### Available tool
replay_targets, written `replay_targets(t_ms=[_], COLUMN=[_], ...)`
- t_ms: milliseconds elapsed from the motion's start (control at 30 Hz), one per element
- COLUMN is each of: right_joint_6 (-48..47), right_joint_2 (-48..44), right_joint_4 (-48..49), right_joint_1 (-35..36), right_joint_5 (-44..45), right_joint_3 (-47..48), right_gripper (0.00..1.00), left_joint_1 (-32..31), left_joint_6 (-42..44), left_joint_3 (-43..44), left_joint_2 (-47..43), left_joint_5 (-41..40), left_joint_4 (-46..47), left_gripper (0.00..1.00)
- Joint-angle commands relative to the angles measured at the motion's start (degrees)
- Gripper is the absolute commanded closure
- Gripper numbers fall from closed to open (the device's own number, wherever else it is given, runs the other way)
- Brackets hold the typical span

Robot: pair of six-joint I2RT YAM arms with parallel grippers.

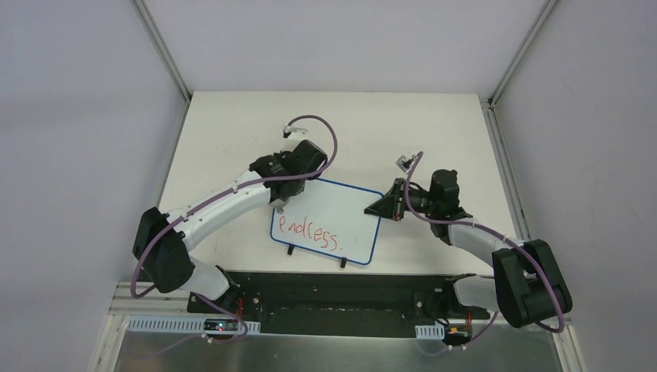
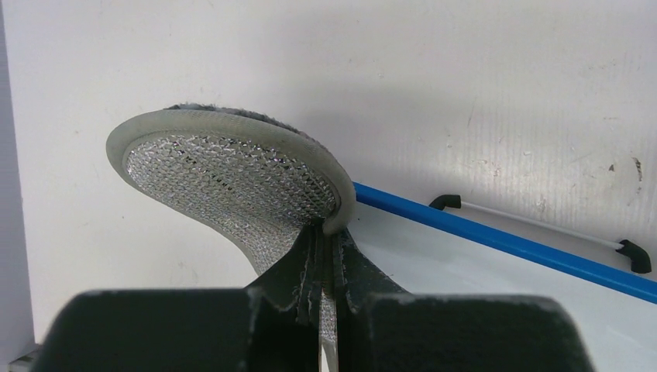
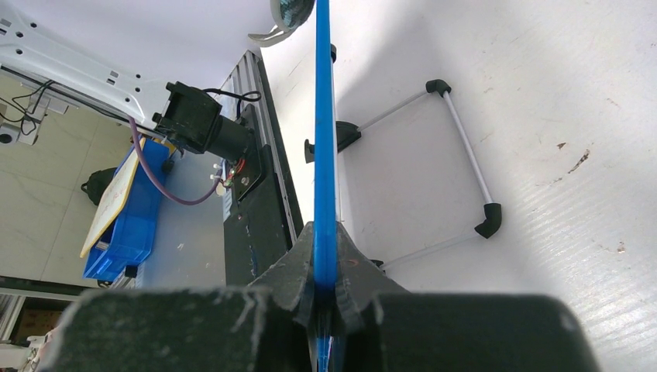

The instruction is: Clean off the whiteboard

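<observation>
- Whiteboard (image 1: 331,217) frame (image 3: 324,139) was clamped at its right edge by the right gripper (image 3: 325,267), the jaws pinched tight on the thin blue strip.
- From above, that right gripper (image 1: 386,205) met the board side-on, level with its upper right corner.
- The left gripper (image 2: 325,267) was clenched on the body of an oblong eraser pad (image 2: 232,174), whose mesh backing faced the wrist camera and whose fuzzy face pointed away.
- The pad sat up by the board's top left corner (image 1: 280,203); whether it touched the surface could not be told.
- The board stood near the middle of the white table (image 1: 232,132), leaning back on a wire stand (image 3: 465,147) with black feet.
- Red writing (image 1: 310,234) ran along the lower left part of the board, unwiped.
- The upper and right parts of the board were blank white.
</observation>
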Motion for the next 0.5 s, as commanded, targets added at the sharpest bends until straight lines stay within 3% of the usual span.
replay_targets(t_ms=[0,267,467], right_joint_6=[-4.2,-4.3,-4.3], right_joint_2=[-1.1,-1.1,-1.1], right_joint_4=[2.2,2.2,2.2], right_joint_1=[0.3,0.3,0.4], right_joint_5=[-3.1,-2.9,-2.7], right_joint_3=[-0.2,-0.3,-0.3], right_gripper=[1.00,1.00,1.00], left_joint_1=[-1.4,-13.1,-13.2], left_joint_6=[0.5,-0.5,-1.0], left_joint_3=[3.7,8.8,4.6], left_joint_2=[3.9,9.6,7.9], left_joint_5=[-2.9,-0.8,-4.4], left_joint_4=[-2.5,-2.9,-2.3], left_gripper=[1.00,1.00,1.00])
